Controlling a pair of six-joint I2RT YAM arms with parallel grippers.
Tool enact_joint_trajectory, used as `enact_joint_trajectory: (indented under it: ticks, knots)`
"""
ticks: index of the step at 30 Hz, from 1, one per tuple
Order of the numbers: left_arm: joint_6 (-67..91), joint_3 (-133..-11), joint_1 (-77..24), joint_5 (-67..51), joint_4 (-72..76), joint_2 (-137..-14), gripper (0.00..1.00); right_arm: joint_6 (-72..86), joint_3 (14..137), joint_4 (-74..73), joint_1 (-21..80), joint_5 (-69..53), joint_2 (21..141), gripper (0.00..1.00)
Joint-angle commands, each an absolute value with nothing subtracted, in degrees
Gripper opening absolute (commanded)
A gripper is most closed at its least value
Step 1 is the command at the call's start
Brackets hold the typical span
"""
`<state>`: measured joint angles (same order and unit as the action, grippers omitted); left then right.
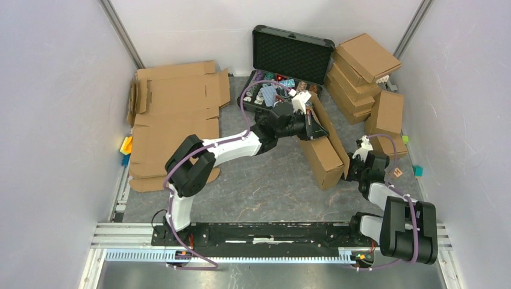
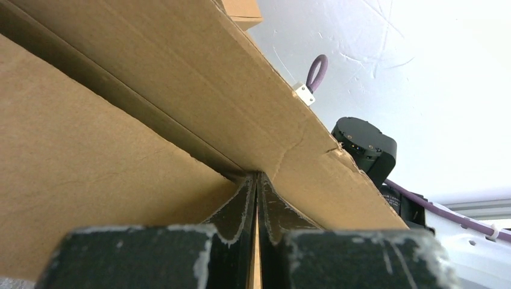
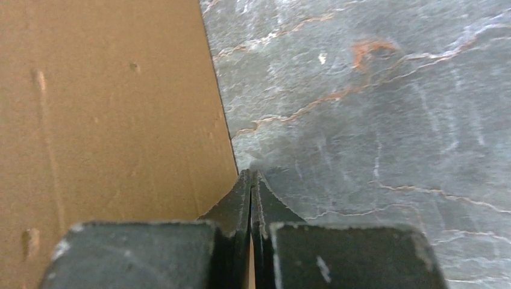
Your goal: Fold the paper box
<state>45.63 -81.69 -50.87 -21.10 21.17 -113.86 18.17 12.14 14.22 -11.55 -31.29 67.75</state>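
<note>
Left hand (image 2: 258,178): clenched, fingers pressed flat together. The tips sit wedged in the crease where two panels of the paper box (image 2: 90,150) meet. A sliver of brown shows in the slit between the fingers; we cannot tell whether an edge of card is nipped there.

Right hand (image 3: 250,174): clenched tight too, with nothing visibly held. Its tips lie at the edge of a box panel, just where the card meets the grey veined worktop (image 3: 373,120).

From the overhead view, the paper box stands right of centre on the worktop, between the two arms. It is partly formed: a long low body with one tall panel raised along its right side. The left hand meets that panel on its inner face near the far end. The right hand sits low on the outside, at the near end.

We judge this to be mid-fold. The body is up, but the tall panel is not yet brought over and closed. Both hands look set to work as pushers rather than grippers.

The next move likely calls for one hand to brace the body so it does not slide. The other would press the panel down along its crease. Any tabs would then need tucking, and from here we cannot see them.

Further out: flat cardboard blanks (image 1: 175,120) at far left, an open black case (image 1: 292,57) at the back, and stacked folded boxes (image 1: 361,72) at far right.
</note>
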Motion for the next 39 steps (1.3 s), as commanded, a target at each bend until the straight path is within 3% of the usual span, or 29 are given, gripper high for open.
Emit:
enact_joint_trajectory:
  ticks: [1, 12, 17, 21, 31, 39]
  knots:
    - [41.6, -81.0, -51.7, -21.5, 17.8, -112.5, 0.08, 18.9, 10.0, 14.3, -9.0, -33.0, 66.5, 0.00]
    - [41.1, -75.1, -51.8, -22.6, 18.1, -107.0, 0.10, 20.0, 9.4, 12.7, -4.1, -29.2, 64.2, 0.01]
    - [38.4, -76.6, -51.8, -22.8, 12.8, -103.4, 0.21, 18.2, 12.2, 9.6, -5.4, -26.7, 65.2, 0.01]
    - [35.8, -79.9, -51.8, -22.2, 4.4, -101.7, 0.22, 18.5, 12.9, 10.1, -5.7, -27.2, 65.0, 0.01]
    - [36.2, -81.8, -51.9, -23.3, 1.8, -102.2, 0.23, 17.2, 13.9, 9.5, -6.2, -27.5, 64.7, 0.02]
    - [33.5, -82.6, -52.1, -23.7, -4.2, -97.9, 0.29, 15.8, 15.4, 8.0, -7.0, -27.2, 64.3, 0.01]
